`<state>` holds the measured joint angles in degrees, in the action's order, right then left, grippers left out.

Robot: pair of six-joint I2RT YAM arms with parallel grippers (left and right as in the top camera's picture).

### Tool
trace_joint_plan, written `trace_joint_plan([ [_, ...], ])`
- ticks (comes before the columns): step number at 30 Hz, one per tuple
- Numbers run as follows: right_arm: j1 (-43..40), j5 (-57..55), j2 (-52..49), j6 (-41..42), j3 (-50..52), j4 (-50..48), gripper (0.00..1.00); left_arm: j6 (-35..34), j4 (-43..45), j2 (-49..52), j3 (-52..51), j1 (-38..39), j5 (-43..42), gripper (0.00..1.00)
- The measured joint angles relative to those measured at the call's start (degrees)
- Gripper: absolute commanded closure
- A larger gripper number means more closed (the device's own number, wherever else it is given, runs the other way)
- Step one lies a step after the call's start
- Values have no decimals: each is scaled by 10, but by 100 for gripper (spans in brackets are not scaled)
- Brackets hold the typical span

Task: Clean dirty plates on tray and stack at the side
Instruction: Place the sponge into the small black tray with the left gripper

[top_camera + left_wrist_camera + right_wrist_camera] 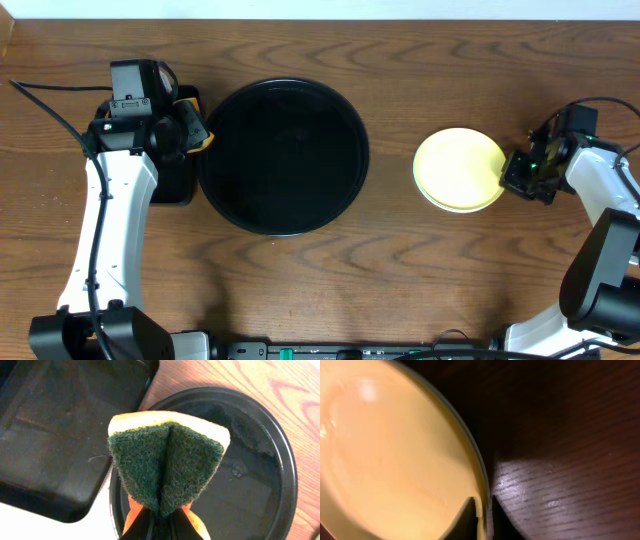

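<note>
The round black tray [285,155] lies at the table's middle with nothing on it; it also shows in the left wrist view [260,475]. The pale yellow plate [458,168] rests on the wood at the right. My right gripper [508,175] is opening at the yellow plate's [395,445] right rim, one finger inside and one outside [484,515]. My left gripper [192,132] is shut on a folded green-and-yellow sponge [167,460], held over the tray's left edge.
A smaller rectangular black tray [175,185] sits left of the round tray, under my left arm; it also shows in the left wrist view [65,435]. Bare wooden table lies between the round tray and the plate.
</note>
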<state>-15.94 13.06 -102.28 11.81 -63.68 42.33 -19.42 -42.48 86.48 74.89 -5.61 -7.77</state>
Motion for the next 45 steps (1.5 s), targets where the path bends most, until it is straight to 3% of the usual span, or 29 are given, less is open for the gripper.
trace_joint_plan([
  [1,0,0,0,1,0,3,55,0,0,0,0,-1,3,92],
  [2,0,1,0,2,0,7,49,0,-1,0,0,-3,5,92],
  [11,14,34,38,-32,-58,44,11,0,7,1,0,-87,34,92],
  [13,29,37,60,-33,-74,42,1,3,18,5,0,-103,48,87],
  [16,65,41,95,-40,-96,33,1,20,34,24,0,-115,60,68],
  [18,86,41,108,-40,-105,29,1,29,41,44,0,-114,64,47],
  [21,110,40,113,-40,-109,28,1,37,44,74,0,-114,67,27],
  [34,137,67,112,-40,-109,-7,1,43,1,86,0,-114,66,25],
  [45,181,80,112,-30,-109,-81,1,43,-73,-124,0,-114,-4,25],
])
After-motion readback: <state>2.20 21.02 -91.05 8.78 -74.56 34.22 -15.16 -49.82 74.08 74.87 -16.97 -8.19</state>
